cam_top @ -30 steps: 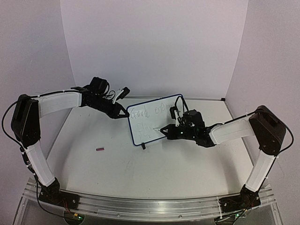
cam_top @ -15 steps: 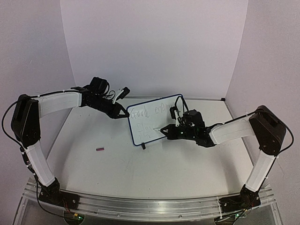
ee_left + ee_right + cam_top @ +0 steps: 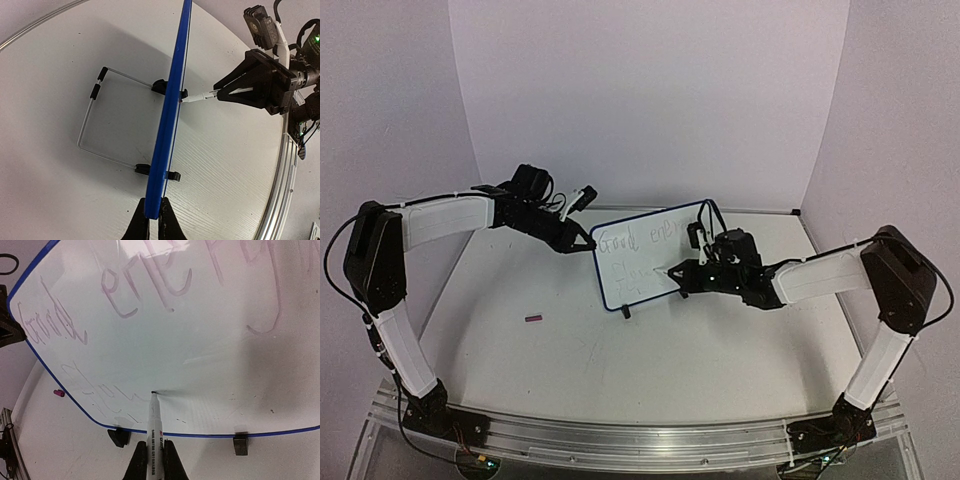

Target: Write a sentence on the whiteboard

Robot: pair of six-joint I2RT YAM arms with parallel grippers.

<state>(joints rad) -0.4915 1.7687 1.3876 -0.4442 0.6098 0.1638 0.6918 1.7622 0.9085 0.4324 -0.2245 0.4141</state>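
Note:
The whiteboard (image 3: 665,252) stands upright mid-table on two small black feet, its blue frame edge-on in the left wrist view (image 3: 172,110). My left gripper (image 3: 591,245) (image 3: 153,216) is shut on the board's left edge. My right gripper (image 3: 686,273) (image 3: 154,460) is shut on a white marker (image 3: 154,422) (image 3: 198,97). The marker's tip touches the board's lower middle. The sentence (image 3: 125,295) is faint: the upper line reads roughly "Good energy", and a fainter second line (image 3: 92,390) ends just left of the tip.
A small pink-red cap (image 3: 533,318) (image 3: 59,393) lies on the table left of the board. The board's wire stand (image 3: 92,120) reaches out behind it. White backdrop walls close in the back and sides. An aluminium rail (image 3: 620,440) runs along the near edge.
My right gripper and the marker have shifted slightly up and to the right along the board. The left arm and the board have not moved.

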